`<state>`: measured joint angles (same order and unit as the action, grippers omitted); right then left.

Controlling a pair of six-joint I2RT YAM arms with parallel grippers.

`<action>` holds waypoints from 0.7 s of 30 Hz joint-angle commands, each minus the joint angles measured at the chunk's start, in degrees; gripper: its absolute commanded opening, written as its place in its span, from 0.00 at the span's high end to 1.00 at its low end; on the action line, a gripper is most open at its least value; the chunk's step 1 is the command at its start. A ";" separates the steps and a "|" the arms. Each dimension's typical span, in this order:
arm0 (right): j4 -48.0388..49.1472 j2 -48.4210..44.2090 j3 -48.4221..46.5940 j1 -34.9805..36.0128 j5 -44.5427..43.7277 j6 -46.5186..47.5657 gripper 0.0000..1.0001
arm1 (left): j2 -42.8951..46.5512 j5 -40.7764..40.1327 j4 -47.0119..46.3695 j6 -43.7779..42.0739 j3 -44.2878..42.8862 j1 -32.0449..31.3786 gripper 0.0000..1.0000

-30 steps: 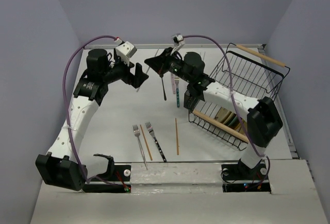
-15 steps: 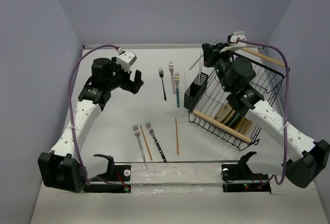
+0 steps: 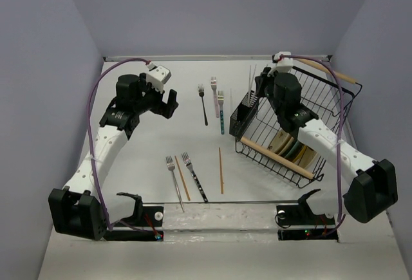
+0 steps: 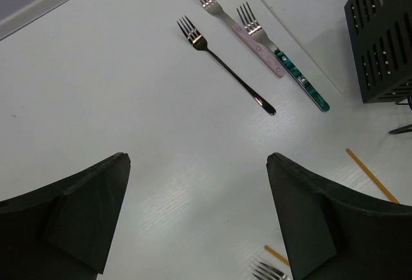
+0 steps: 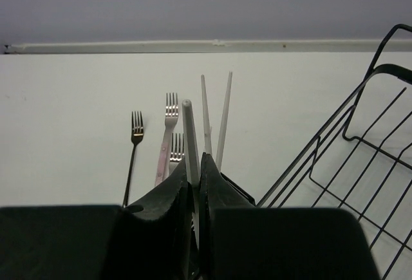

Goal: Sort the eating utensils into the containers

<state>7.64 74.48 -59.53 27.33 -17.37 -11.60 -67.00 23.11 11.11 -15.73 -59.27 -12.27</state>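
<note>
My right gripper [image 3: 257,93] is shut on a pale white chopstick [image 5: 189,135] and holds it upright over the black slotted holder [image 3: 246,114]. In the right wrist view the jaws [image 5: 196,161] pinch it, and two more white chopsticks [image 5: 223,116] stand in the holder [image 5: 241,188]. A black fork [image 3: 204,105], a pink fork [image 3: 214,93] and a teal fork [image 3: 221,116] lie left of the holder. My left gripper [image 3: 168,102] is open and empty above the table [image 4: 199,215]; its view shows another white chopstick [image 4: 299,42] lying flat.
A silver fork [image 3: 174,180], a dark-handled fork [image 3: 194,178] and two brown chopsticks [image 3: 182,178] [image 3: 221,170] lie near the front. The big wire rack [image 3: 322,100] with wooden handles and plates [image 3: 290,148] stands just right of the holder.
My right arm swung from the far middle over to the right with the white chopstick and came down over the holder. The left arm came down a little.
</note>
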 commanded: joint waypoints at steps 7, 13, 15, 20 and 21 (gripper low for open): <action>1.76 5.94 -2.17 -2.28 3.65 -0.09 1.00 | 0.56 -0.44 -3.38 -0.97 1.43 0.23 0.01; 1.59 9.19 -3.58 -2.28 5.67 -1.41 0.80 | -0.41 -0.44 -3.12 -1.24 1.78 0.23 0.01; 1.50 8.76 -3.49 -2.28 5.15 -1.94 0.59 | -0.67 -0.70 -3.03 -1.67 2.31 0.23 0.01; 0.10 6.74 -4.02 -2.28 3.83 -1.06 0.45 | -0.94 -1.75 -2.94 -2.20 2.58 0.23 0.01; -1.47 6.21 -4.71 -2.28 3.22 -0.45 0.44 | -0.85 -2.02 -2.85 -2.38 2.58 0.23 0.01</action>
<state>7.07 83.99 -60.38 25.45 -12.75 -13.10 -68.20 21.98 9.72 -16.73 -57.04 -12.25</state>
